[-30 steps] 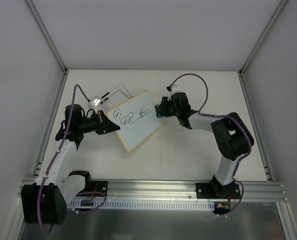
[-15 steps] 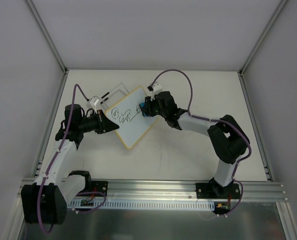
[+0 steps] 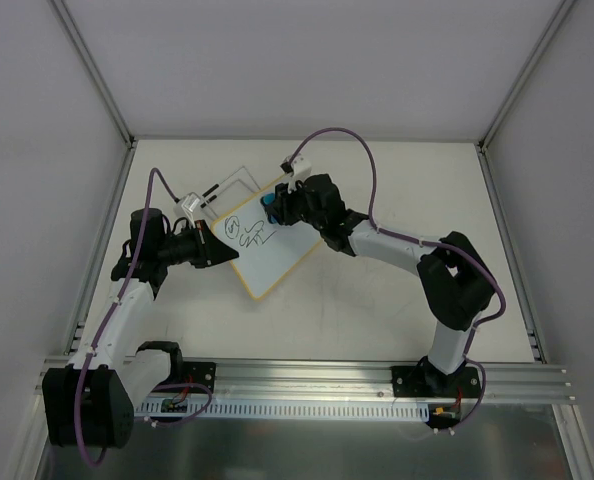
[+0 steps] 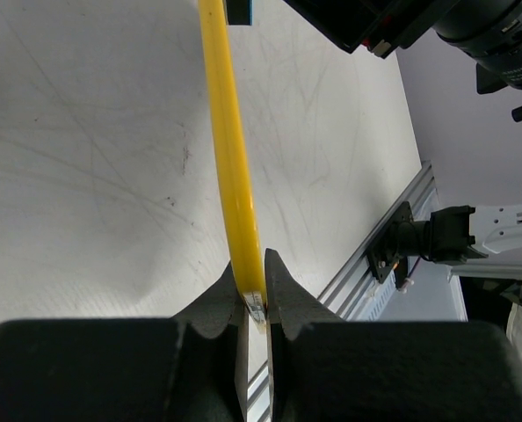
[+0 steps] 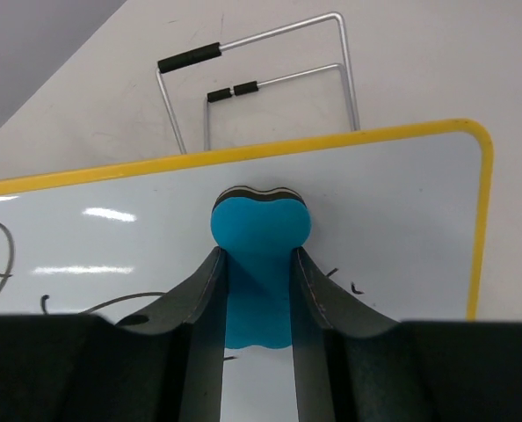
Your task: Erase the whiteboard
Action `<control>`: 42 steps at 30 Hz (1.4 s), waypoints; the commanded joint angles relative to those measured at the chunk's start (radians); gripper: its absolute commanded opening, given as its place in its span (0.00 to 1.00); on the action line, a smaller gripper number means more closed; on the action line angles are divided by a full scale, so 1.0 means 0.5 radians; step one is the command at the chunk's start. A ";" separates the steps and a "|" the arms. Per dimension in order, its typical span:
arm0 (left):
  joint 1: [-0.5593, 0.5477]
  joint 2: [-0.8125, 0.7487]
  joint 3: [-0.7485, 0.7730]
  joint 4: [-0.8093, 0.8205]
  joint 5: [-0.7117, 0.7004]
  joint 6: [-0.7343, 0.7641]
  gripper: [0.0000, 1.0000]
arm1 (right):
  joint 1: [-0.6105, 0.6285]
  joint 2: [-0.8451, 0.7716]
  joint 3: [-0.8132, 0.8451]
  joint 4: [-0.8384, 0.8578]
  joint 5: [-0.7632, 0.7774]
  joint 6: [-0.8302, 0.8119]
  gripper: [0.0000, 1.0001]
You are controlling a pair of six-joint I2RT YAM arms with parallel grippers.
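My left gripper [image 4: 254, 294] closed tight on the yellow rim of the whiteboard [image 3: 277, 258], board held toward the far-left corner of the table [image 3: 397, 300], my right gripper [image 5: 257, 257] clamped on the blue eraser [image 5: 261, 224], eraser touching the board near its far edge.

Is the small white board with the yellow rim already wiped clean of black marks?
No, black scribbles show on the yellow-rimmed whiteboard beside the blue eraser block.

Blue eraser [image 5: 259, 236] in pincer [image 5: 257, 264], against whiteboard [image 5: 393, 211]
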 commanded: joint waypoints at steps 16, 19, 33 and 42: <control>-0.049 -0.020 0.044 0.135 0.329 0.071 0.00 | -0.291 0.115 -0.415 0.217 0.069 0.247 0.00; -0.046 -0.023 0.047 0.135 0.326 0.071 0.00 | -0.279 0.078 -0.375 0.220 -0.014 0.222 0.00; -0.049 -0.026 0.044 0.135 0.326 0.077 0.00 | -0.009 0.050 0.097 0.097 -0.165 0.032 0.00; -0.049 -0.032 0.044 0.135 0.323 0.080 0.00 | 0.141 0.075 -0.052 0.113 -0.119 0.004 0.00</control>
